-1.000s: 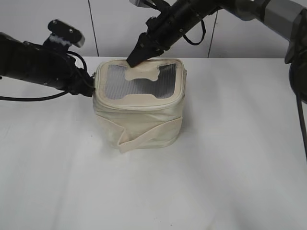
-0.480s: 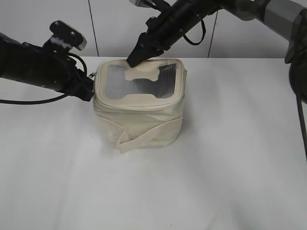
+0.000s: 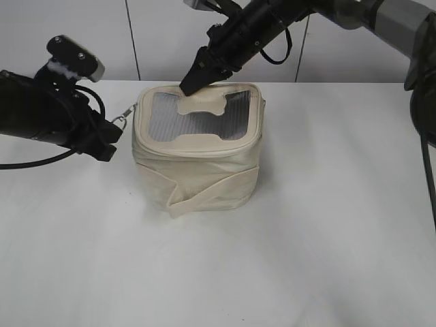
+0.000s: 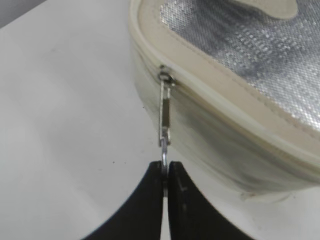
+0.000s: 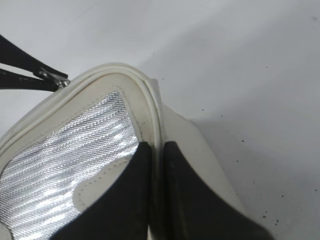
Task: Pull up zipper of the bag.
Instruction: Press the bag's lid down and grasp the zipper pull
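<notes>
The small boxy cream fabric bag [image 3: 197, 146] with a grey mesh window in its lid stands upright near the middle of the white table [image 3: 327, 238], and its wide cream strap [image 3: 214, 191] hangs across the front at 6 o'clock. The cream zipper track [image 4: 210, 95] runs around the lid rim.

The left gripper [image 4: 165, 176] is at 9 o'clock of the bag, a little apart from its wall. Its black fingers are pressed together on the end of a silver metal ring pull [image 4: 165, 112], and the pull is stretched straight from the slider toward the gripper. The right gripper [image 5: 156, 155] is at 12 o'clock, on the back rim of the lid; its fingers are narrow and pinch the cream rim piping [image 5: 147, 112], probably to hold the bag steady.

In my judgement the task is well along: the zipper looks closed on the part that is visible. The slider sits at the left corner. The back of the track is hidden, so I cannot tell how much is left.
</notes>
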`<state>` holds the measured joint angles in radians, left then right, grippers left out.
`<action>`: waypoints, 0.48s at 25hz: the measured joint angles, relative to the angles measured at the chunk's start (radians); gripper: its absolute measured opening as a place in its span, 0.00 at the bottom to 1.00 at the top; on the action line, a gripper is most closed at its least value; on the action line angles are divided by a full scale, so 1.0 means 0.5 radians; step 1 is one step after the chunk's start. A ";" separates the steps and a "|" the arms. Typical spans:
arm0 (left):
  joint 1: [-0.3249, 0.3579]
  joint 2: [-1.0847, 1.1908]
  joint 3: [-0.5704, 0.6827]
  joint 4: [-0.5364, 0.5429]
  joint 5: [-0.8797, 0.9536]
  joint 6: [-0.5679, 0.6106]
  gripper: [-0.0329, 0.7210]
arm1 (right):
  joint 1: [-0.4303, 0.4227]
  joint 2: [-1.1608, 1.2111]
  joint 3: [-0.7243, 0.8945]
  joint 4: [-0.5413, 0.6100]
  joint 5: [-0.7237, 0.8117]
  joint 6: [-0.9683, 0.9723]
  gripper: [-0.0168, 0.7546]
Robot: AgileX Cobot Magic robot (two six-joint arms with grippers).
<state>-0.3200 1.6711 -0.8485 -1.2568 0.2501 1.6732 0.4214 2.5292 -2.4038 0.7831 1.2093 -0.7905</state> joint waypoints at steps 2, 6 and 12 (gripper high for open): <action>-0.002 -0.036 0.043 -0.013 0.006 0.000 0.06 | 0.000 0.000 0.000 0.000 0.000 0.000 0.08; -0.002 -0.085 0.068 -0.035 0.017 0.000 0.06 | 0.002 0.000 0.000 0.000 0.000 0.000 0.08; -0.002 -0.087 0.082 -0.049 0.095 0.000 0.06 | 0.002 0.000 0.000 0.000 0.000 0.000 0.08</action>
<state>-0.3208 1.6276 -0.8075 -1.2812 0.2975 1.6732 0.4222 2.5292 -2.4038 0.7831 1.2093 -0.7905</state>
